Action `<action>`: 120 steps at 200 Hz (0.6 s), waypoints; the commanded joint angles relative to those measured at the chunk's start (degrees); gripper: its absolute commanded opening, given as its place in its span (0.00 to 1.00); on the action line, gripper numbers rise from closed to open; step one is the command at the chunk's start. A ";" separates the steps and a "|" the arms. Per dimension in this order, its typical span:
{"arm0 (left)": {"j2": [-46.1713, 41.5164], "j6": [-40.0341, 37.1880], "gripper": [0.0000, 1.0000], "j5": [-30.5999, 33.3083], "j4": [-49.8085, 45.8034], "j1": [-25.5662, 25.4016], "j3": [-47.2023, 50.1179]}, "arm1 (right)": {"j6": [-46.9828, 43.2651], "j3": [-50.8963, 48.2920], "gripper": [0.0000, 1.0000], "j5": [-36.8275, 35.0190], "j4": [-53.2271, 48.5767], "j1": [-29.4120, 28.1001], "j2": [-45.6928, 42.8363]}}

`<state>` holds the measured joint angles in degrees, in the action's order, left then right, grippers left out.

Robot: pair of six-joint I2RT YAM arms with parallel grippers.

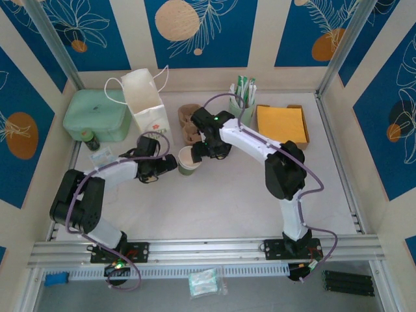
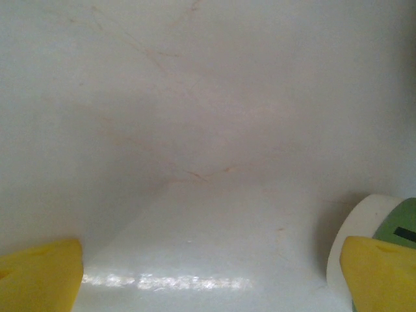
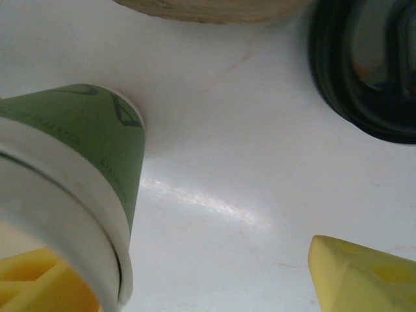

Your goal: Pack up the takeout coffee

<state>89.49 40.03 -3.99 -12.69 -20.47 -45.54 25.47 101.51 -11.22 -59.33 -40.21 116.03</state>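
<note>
Left arm is folded low with its elbow out left. Left gripper (image 1: 168, 165) sits near table (image 1: 227, 201) level, jaws fully wide and empty. Right arm reaches across to the left, right gripper (image 1: 201, 153) tipped down over the takeout coffee cup (image 1: 188, 160). Its jaws are open, one finger at the cup's uncovered mouth, the other clear of the wall. Cup stands between the grippers, in front of the pulp carrier (image 1: 190, 123). Black lid (image 3: 338, 84) lies on the table nearby.

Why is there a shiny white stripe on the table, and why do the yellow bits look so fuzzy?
Left wrist view: light bouncing off the glossy table makes the stripe, and the left tool's yellow fingers blur because they sit so close to the lens. Right wrist view: the same kind of stripe, and the nearby paper cup is soft too. Top external view: sharp and evenly lit.
</note>
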 commanded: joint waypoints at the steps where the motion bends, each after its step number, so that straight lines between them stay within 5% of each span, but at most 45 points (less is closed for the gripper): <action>1: 3.83 0.03 0.99 -6.49 4.20 -4.48 -2.56 | -0.26 -2.34 0.80 -0.81 0.38 0.98 -4.35; 120: 11.90 1.79 0.99 -5.59 7.06 -12.57 -7.43 | 0.01 -4.04 0.77 0.92 1.23 1.69 -5.20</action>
<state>96.25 40.12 2.81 -13.41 -28.29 -51.88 25.52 97.76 -10.94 -57.67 -38.65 111.35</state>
